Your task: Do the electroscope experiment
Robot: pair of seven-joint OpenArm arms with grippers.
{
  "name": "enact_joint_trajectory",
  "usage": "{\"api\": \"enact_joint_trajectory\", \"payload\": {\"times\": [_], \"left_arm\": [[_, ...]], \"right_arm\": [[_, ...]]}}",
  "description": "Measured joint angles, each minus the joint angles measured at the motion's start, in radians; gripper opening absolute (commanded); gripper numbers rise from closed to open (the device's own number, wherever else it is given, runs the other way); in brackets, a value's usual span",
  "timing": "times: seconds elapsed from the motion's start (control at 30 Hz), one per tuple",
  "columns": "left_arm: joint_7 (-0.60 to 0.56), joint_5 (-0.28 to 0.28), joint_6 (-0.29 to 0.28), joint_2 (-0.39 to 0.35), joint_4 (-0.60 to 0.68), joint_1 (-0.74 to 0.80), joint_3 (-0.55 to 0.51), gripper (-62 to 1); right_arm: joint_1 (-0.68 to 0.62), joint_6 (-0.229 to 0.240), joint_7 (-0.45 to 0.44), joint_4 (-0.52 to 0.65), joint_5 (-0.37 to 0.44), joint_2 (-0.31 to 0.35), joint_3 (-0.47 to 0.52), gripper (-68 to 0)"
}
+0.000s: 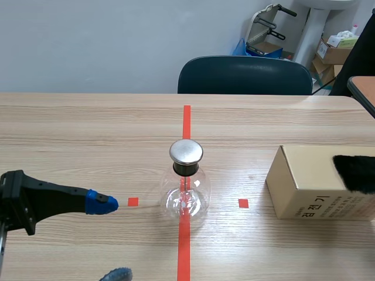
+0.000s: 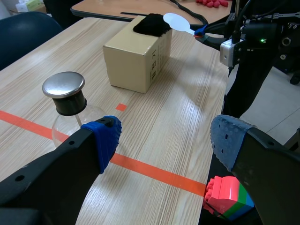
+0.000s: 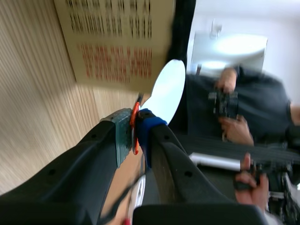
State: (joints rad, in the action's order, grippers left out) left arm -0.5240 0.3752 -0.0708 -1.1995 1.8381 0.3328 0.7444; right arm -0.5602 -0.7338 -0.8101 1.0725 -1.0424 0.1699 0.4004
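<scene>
The black left gripper (image 2: 164, 136) with blue dotted pads hangs well above the table, jaws part open and empty, just beside the flask. It is probably the spare hand for now. The tan cardboard box (image 1: 319, 190) sits well to the right, seemingly as a stand that puts the black fur patch (image 1: 354, 171) on top within reach for rubbing. The clear glass electroscope flask (image 1: 185, 196), capped by a steel disc (image 1: 186, 151), stands upright on the red centre line. The right gripper (image 3: 136, 129) looks rolled onto its side near the box. Its jaws pinch the orange-red handle of a white oval paddle (image 3: 166, 91) whose blade is by the fur. I cannot tell if they touch.
</scene>
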Motion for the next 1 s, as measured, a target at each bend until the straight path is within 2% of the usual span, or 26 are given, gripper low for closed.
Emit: {"api": "enact_joint_trajectory", "payload": {"times": [0.1, 0.17, 0.23, 0.37, 0.4, 0.47, 0.5, 0.63, 0.7, 0.77, 0.93, 1.0], "left_arm": [[0.000, 0.000, 0.000, 0.000, 0.000, 0.000, 0.000, -18.3], [0.000, 0.000, 0.000, 0.000, 0.000, 0.000, 0.000, -18.3], [0.000, 0.000, 0.000, 0.000, 0.000, 0.000, 0.000, -18.3], [0.000, 0.000, 0.000, 0.000, 0.000, 0.000, 0.000, -18.3], [0.000, 0.000, 0.000, 0.000, 0.000, 0.000, 0.000, -18.3], [0.000, 0.000, 0.000, 0.000, 0.000, 0.000, 0.000, -18.3], [0.000, 0.000, 0.000, 0.000, 0.000, 0.000, 0.000, -18.3], [0.000, 0.000, 0.000, 0.000, 0.000, 0.000, 0.000, -18.3], [0.000, 0.000, 0.000, 0.000, 0.000, 0.000, 0.000, -18.3], [0.000, 0.000, 0.000, 0.000, 0.000, 0.000, 0.000, -18.3], [0.000, 0.000, 0.000, 0.000, 0.000, 0.000, 0.000, -18.3], [0.000, 0.000, 0.000, 0.000, 0.000, 0.000, 0.000, -18.3]], "right_arm": [[0.000, 0.001, -0.202, 0.000, -0.009, 0.002, -0.001, -65.6], [0.000, 0.000, -0.240, 0.000, -0.011, 0.002, -0.001, -65.6], [0.000, 0.000, -0.196, 0.000, -0.013, 0.002, -0.001, -65.6], [0.000, 0.001, 0.067, 0.000, -0.004, 0.002, -0.002, -65.6], [0.000, 0.001, 0.098, 0.000, -0.003, 0.003, -0.001, -65.6], [0.000, 0.001, 0.094, 0.000, -0.005, 0.005, 0.000, -65.6], [0.000, 0.001, 0.062, 0.000, -0.005, 0.005, 0.000, -65.6], [0.000, 0.001, -0.162, 0.000, -0.010, 0.005, 0.000, -65.6], [0.000, 0.001, -0.204, 0.000, -0.012, 0.004, 0.000, -65.6], [0.000, 0.000, -0.179, 0.000, -0.013, 0.005, 0.000, -65.5], [0.000, 0.001, 0.082, 0.000, -0.003, 0.004, -0.001, -65.6], [0.000, 0.001, 0.102, 0.000, -0.004, 0.005, 0.000, -65.6]]}}
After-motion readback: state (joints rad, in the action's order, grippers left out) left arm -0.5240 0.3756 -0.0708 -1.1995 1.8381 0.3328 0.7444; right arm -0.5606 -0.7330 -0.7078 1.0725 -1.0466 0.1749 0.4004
